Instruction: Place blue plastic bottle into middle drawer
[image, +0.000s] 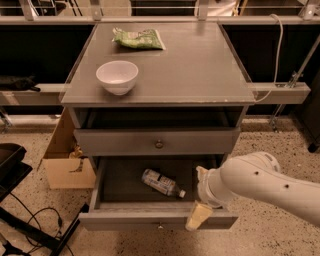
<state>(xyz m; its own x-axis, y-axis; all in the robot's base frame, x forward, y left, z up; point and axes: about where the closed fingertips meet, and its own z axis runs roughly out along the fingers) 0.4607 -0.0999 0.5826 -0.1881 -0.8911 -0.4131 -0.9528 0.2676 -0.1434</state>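
The blue plastic bottle (160, 183) lies on its side on the dark floor of the open middle drawer (125, 214), with its white cap pointing right. My gripper (199, 196) is at the drawer's front right corner, to the right of the bottle and apart from it. It is open and empty. One cream fingertip (197, 216) hangs over the drawer's front edge.
A like grey drawer (157, 142) with a knob is partly open just above. A white bowl (117, 76) and a green snack bag (138, 38) sit on the cabinet top. A cardboard box (67, 167) stands on the floor to the left, beside black equipment (10, 162) and cables.
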